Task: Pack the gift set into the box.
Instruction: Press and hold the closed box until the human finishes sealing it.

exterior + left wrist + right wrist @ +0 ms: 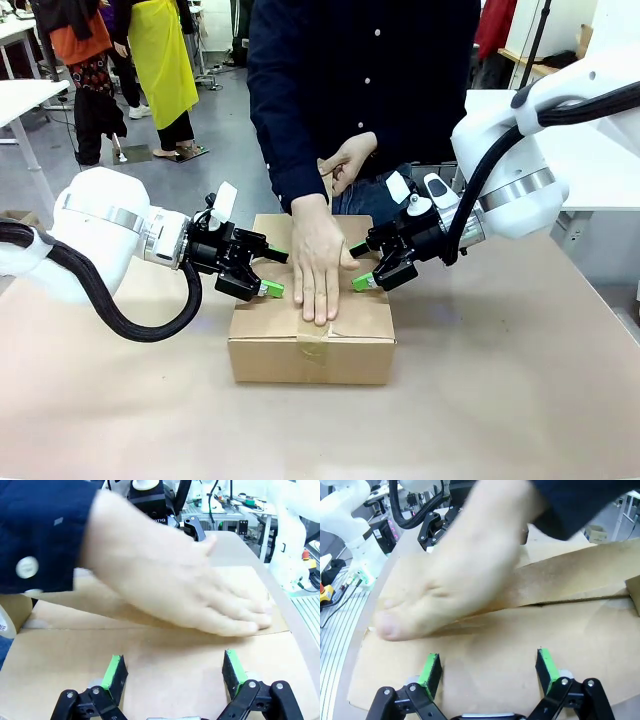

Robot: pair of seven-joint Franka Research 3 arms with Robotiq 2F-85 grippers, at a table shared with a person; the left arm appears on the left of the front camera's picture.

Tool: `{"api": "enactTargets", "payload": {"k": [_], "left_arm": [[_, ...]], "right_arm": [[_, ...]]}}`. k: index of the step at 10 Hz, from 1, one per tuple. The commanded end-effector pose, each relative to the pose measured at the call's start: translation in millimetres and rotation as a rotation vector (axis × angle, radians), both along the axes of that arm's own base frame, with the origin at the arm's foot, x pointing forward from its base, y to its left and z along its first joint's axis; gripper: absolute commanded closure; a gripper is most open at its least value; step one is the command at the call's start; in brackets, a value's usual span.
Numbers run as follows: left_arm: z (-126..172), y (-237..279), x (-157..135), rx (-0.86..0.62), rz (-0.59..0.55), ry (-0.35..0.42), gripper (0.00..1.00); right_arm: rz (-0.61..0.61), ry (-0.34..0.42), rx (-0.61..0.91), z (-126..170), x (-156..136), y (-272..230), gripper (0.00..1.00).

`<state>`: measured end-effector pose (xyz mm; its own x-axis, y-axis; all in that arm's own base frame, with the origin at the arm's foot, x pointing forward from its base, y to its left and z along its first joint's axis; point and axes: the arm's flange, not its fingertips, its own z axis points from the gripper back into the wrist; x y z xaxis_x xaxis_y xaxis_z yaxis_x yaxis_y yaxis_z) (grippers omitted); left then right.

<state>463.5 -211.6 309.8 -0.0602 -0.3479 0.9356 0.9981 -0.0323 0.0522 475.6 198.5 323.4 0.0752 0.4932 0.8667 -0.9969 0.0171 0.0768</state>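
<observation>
While the person's hand [318, 268] lies flat and open, palm down, along the centre seam of the box [312, 345], I have both grippers resting on its closed top flaps. My left gripper [266, 280] sits at the hand's 9 o'clock, my right gripper [368, 276] at its 3 o'clock; both have jaws spread wide with nothing between them, pads down on cardboard. The box stands mid-table, flaps folded shut, tape on its front edge. I judge the gift set to be inside, though I cannot see it. Corrugated board is light but stiff at the edges and springy over the flaps, so I would press near the seam, and for any lift grip the short side walls, not the flaps.
</observation>
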Motion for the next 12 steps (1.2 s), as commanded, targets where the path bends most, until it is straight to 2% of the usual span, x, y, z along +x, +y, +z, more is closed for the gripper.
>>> {"api": "enactTargets", "payload": {"k": [1, 12], "left_arm": [[-1.2, 0.3, -0.9, 0.003, -0.002, -0.003, 0.0], [-1.2, 0.3, -0.9, 0.003, -0.002, -0.003, 0.0]], "right_arm": [[-0.003, 0.011, 0.003, -1.6, 0.2, -0.3, 0.0], [-0.003, 0.011, 0.003, -1.6, 0.2, -0.3, 0.0]]}}
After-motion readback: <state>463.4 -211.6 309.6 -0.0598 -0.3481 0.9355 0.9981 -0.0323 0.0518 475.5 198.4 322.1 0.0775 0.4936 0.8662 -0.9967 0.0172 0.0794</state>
